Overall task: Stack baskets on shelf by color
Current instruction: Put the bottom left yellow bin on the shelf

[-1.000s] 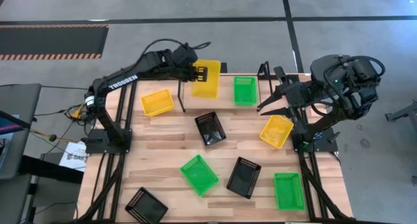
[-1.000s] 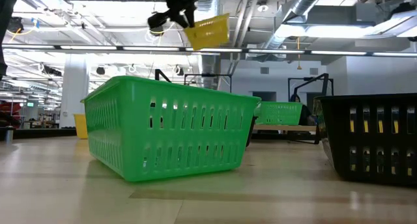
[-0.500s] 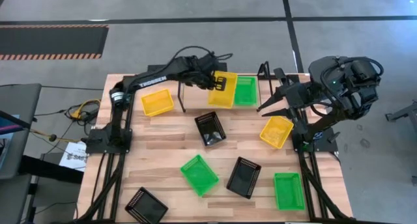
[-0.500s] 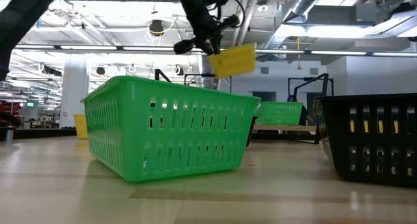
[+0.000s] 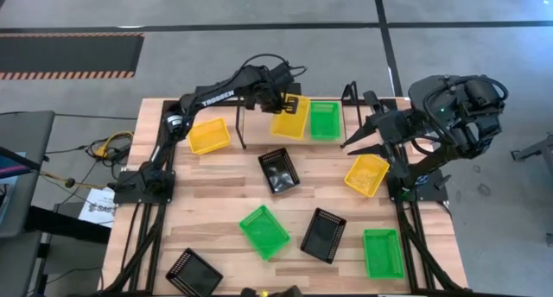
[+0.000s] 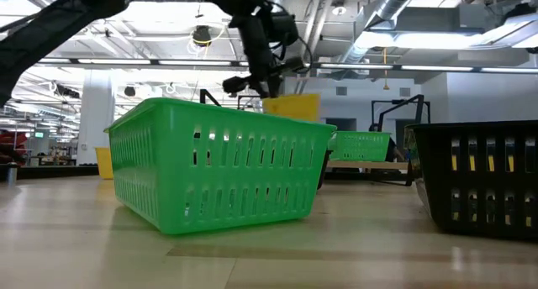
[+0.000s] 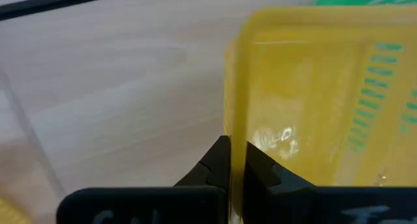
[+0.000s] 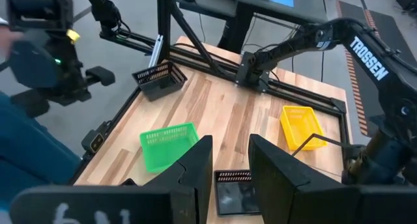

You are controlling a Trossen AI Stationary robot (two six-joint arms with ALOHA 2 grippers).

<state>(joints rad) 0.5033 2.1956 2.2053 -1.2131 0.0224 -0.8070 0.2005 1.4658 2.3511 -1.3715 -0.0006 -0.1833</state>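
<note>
Yellow on top, high view: left gripper point(image 5: 282, 101) is out over the shelf point(image 5: 259, 116), pinched onto the rim of a yellow basket point(image 5: 290, 117) still held in the air just beside a green basket point(image 5: 325, 120) on the shelf.
Writing, high view: TROSSEN in white along the left arm's forearm.
Right arm, high view: right gripper point(image 5: 356, 139) waits by the table's right edge, above another yellow basket point(image 5: 366, 173).
Spread on the table, high view: a third yellow basket point(image 5: 209, 135) beside the shelf, a black basket point(image 5: 278, 169) at centre, two more black ones point(image 5: 324, 235) point(image 5: 193, 272), plus two further green ones point(image 5: 263, 231) point(image 5: 383, 252), all on the wooden table point(image 5: 216, 202).
Low view: a big green basket point(image 6: 220, 165) fills the front, tilted; behind it the gripped yellow basket point(image 6: 292, 107) hangs from the left gripper point(image 6: 262, 86), and a black basket point(image 6: 479, 178) sits at the right edge.
Left wrist view: two dark fingertips point(image 7: 218, 160) close together on the thin yellow wall, a narrow clamp right on the rim; pale wood plank underneath.
Right wrist view: fingers point(image 8: 199, 168) set apart with a clear gap and nothing between them; TROSSEN reads on the other arm farther off, over a yellow basket point(image 8: 301, 126).
</note>
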